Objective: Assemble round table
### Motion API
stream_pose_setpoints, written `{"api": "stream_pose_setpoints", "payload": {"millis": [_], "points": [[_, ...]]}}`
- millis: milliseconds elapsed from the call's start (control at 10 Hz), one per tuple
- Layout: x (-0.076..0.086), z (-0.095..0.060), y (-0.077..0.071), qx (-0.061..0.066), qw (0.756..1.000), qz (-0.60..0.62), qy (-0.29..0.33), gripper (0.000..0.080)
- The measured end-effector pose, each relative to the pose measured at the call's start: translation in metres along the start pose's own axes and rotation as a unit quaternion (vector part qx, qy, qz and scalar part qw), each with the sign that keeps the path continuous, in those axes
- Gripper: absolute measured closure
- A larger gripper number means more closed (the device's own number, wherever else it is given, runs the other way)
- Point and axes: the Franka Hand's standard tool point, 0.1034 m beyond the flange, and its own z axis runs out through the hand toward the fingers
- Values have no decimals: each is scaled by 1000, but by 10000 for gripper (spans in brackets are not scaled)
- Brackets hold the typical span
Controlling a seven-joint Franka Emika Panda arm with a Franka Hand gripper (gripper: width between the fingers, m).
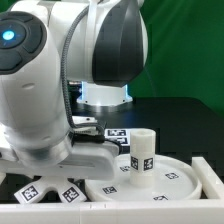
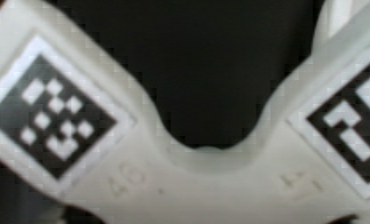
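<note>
Pincer [image 1: 55,165] close above cross pc [image 2: 185,165]; jaw state unclear.

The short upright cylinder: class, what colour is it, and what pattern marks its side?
White cylinder, with black-and-white square tags; clearest in the exterior view.

Glossy white rounded plastic arm shells [image 1: 40,100]: bulbous, smooth, soft highlights. Wide dark grey matte joint section [image 1: 118,40] between white shells, curved like barrel. Round dark end cap [image 1: 12,38] with glowing blue circular light at centre. White base pedestal [image 1: 105,95] tinted pale blue by own glow. Thin dark seams where shells meet.
</note>
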Motion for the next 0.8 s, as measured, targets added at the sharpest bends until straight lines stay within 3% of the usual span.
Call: {"api": "stream_pose_setpoints", "payload": {"millis": [200, 300, 600, 700, 800], "points": [[2, -4, -1, -2, 1000, -3, 8, 348], [-1, -17, -7, -3, 999, -11, 31, 348], [-44, -64, -29, -2, 998, -18, 59, 348], [-49, -74, -34, -3, 997, -17, 73, 348], [-42, -78, -38, -6, 994, -19, 107, 347]]}}
